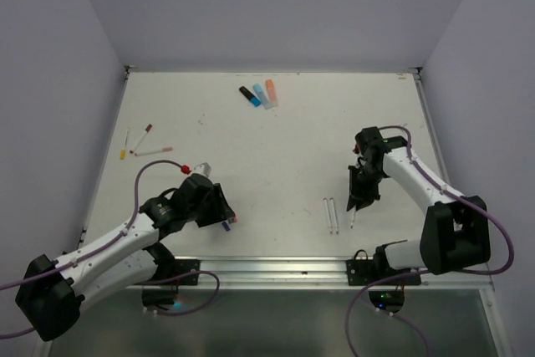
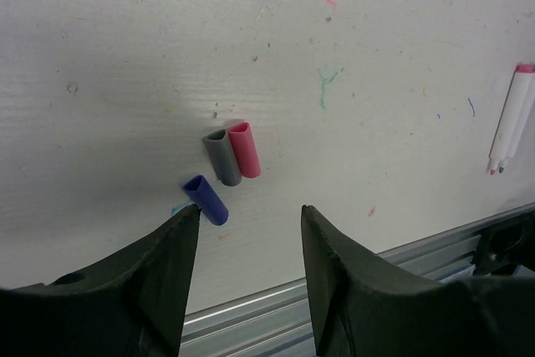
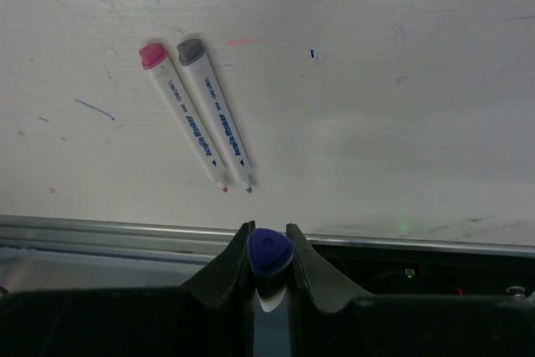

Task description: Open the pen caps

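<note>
Three loose pen caps are lying on the worktop just ahead of the left end effector, and only the left wrist view is showing them clearly. A grey cap and a pink cap are resting side by side and touching. A purple cap is sitting just beside them, nearer the left-hand fingertip. That end effector is standing wide, with nothing between its fingers. From above, the caps are showing only as a pink and purple speck (the grey one cannot be made out there).

The right wrist view is giving what the overhead hides: the right end effector is clamping narrowly on a purple-ended pen. Two uncapped white pens, one pink-ended and one grey-ended, are lying parallel just beyond it, nibs toward the near rail.

Only the overhead is taking in the far edge, where three thick markers are lying together. Three thin pens with coloured ends are lying at the left.
</note>
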You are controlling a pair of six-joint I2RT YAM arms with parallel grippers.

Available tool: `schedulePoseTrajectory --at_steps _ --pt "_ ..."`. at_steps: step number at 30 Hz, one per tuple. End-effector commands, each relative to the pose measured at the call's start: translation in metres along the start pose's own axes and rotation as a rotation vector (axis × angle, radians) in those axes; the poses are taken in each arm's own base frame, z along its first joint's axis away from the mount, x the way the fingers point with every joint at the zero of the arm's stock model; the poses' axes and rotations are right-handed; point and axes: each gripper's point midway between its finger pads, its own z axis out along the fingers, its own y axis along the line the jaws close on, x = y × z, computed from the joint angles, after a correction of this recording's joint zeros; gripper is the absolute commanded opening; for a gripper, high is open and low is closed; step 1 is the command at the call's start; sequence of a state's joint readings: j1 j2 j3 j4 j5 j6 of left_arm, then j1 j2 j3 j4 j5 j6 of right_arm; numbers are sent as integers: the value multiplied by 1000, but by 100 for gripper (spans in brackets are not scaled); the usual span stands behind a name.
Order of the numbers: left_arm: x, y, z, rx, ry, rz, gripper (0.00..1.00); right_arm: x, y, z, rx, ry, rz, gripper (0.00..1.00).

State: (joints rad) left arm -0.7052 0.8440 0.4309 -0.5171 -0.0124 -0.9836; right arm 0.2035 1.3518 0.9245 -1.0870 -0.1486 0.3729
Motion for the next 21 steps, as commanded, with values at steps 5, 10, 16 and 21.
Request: schedulePoseTrajectory --at_steps 5,10,16,21 --pt "-22 -18 -19 38 -76 10 56 -7 0 28 41 12 -17 0" --pt "-22 -14 -24 32 -81 10 56 -9 4 39 48 49 -39 0" --pt "-22 -12 -29 41 -101 -10 56 -8 5 54 90 94 -69 9" --pt "-19 -10 -29 55 -101 -25 56 -7 5 60 106 112 -79 20"
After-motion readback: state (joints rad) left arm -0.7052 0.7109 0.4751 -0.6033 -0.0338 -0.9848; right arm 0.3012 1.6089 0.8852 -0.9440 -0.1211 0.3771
